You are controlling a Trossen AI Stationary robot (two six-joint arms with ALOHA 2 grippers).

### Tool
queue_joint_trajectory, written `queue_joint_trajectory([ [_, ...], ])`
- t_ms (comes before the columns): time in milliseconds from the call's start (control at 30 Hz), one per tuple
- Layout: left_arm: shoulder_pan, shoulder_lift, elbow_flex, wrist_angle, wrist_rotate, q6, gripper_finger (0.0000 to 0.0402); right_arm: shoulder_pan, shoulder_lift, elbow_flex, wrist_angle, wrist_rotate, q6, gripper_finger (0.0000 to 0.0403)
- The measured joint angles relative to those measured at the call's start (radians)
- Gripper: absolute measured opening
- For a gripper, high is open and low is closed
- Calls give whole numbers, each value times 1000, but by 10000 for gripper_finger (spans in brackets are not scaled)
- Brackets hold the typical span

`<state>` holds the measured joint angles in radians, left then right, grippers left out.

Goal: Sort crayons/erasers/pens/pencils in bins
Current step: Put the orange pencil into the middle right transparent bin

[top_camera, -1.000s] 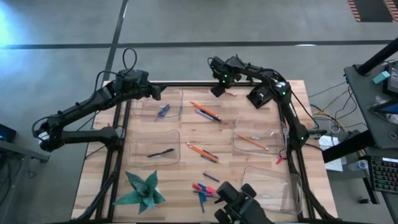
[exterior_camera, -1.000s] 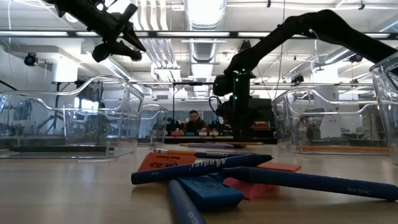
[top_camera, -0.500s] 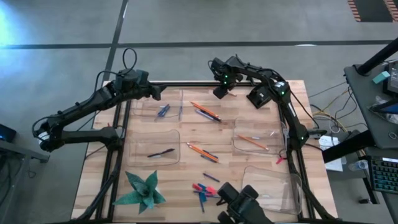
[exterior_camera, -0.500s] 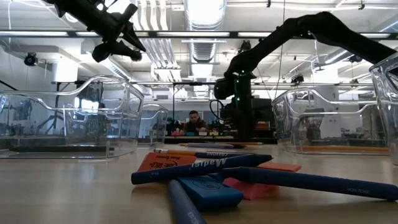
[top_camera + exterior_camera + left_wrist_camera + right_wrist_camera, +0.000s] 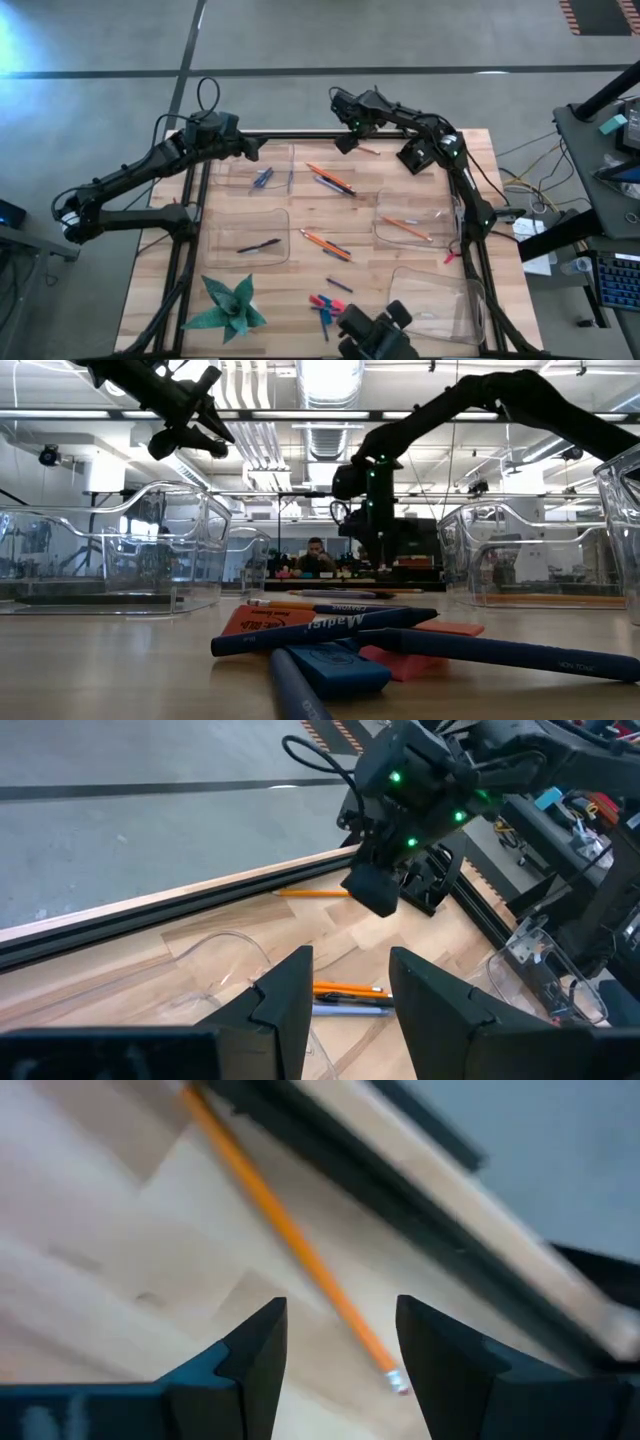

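Orange against pale wood, a lone pencil (image 5: 290, 1235) lies just beyond the spread, empty fingers of the right gripper (image 5: 335, 1345), running between them toward the table's far rail. The step in hand looks like fetching this pencil; the next move calls for lowering until the fingers straddle the shaft, then closing. Only the right wrist view shows that alignment. Farther off, the high view shows the bin (image 5: 416, 226) already holding a pencil, well back from the gripper. The left gripper (image 5: 345, 995), fingers apart and empty, waits over its own far corner.
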<state>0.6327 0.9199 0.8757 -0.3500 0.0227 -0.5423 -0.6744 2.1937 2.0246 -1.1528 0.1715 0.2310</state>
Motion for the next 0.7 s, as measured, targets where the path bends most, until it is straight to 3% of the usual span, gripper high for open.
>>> queue_joint_trajectory([
  [100, 0, 0, 0, 0, 0, 0, 121, 15, 0, -8, 12, 75, 8, 180],
  [433, 0, 0, 0, 0, 0, -1, 121, 10, 58, -17, 5, 102, 64, 180],
  [600, 0, 0, 0, 1, 0, -1, 121, 15, 104, -18, -11, 227, 46, 180],
  [700, 0, 0, 0, 0, 0, -2, 121, 14, 114, -17, -24, 247, 46, 180],
])
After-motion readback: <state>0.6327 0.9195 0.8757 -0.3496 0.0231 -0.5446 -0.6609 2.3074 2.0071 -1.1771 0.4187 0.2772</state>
